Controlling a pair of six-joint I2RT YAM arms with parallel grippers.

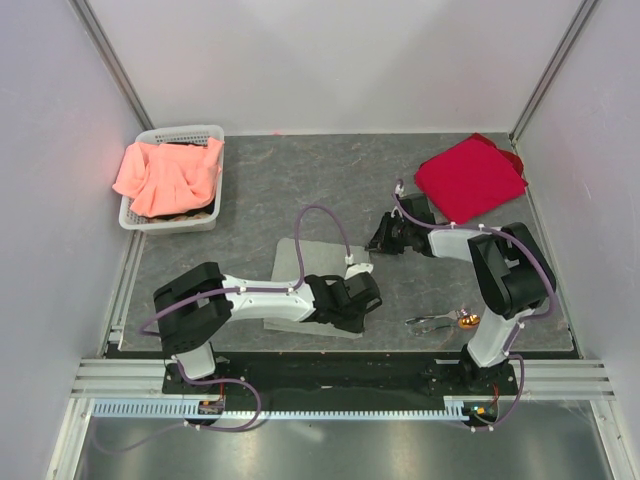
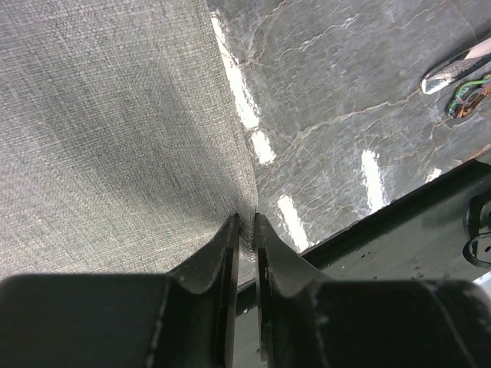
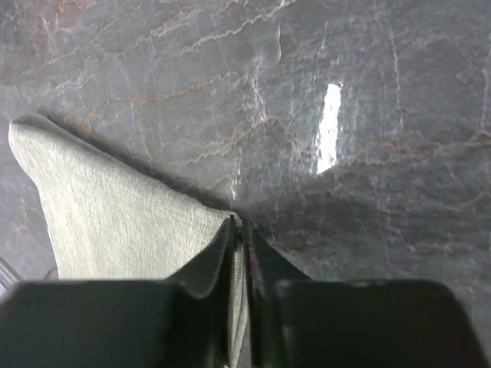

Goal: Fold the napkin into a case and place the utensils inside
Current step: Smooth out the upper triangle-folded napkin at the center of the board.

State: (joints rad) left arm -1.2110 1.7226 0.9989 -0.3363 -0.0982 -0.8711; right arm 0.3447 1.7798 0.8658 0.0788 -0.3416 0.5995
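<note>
The grey-green napkin point(image 1: 298, 268) lies in the middle of the table, partly under my left arm. My left gripper point(image 1: 366, 300) is shut on the napkin's near right edge; the left wrist view shows the cloth point(image 2: 115, 138) pinched between the fingertips of the gripper point(image 2: 245, 220). My right gripper point(image 1: 384, 236) is shut on another corner of the napkin point(image 3: 115, 222), the cloth caught at the tips of the gripper point(image 3: 240, 222). The silvery utensils point(image 1: 438, 322) with an orange-brown end lie near the right arm's base, and one shows in the left wrist view point(image 2: 454, 70).
A bright red cloth point(image 1: 470, 178) lies at the back right. A white basket point(image 1: 205, 135) with a salmon-orange cloth point(image 1: 165, 175) stands at the back left. The table's front edge and a dark rail point(image 2: 399, 230) run close to my left gripper.
</note>
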